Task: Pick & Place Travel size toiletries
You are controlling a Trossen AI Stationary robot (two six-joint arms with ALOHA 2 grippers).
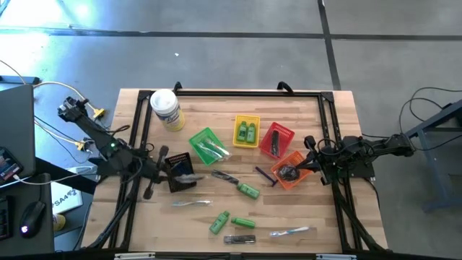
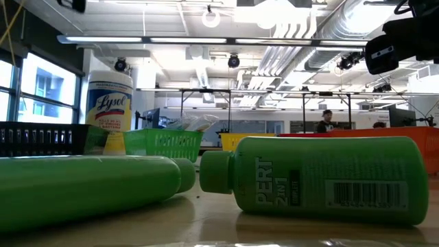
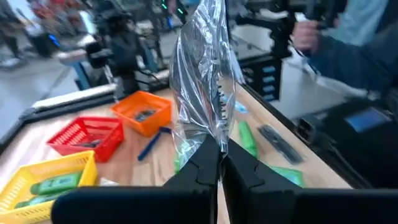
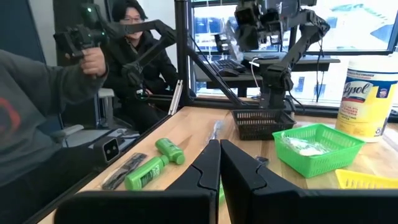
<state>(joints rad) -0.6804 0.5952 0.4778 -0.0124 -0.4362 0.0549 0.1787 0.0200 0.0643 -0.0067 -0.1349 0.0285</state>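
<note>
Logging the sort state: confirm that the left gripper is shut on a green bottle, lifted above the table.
Not quite. The left gripper is shut on a clear-wrapped silvery piece, not a green bottle, held up above the table; the left wrist view shows the crinkled wrapper pinched between its fingers.

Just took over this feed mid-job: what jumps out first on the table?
The left gripper, shut on a clear-wrapped silvery piece, holds it up near the black basket at the table's left. Across the middle sit green, yellow, red and orange baskets; the right gripper is shut, empty.
</note>
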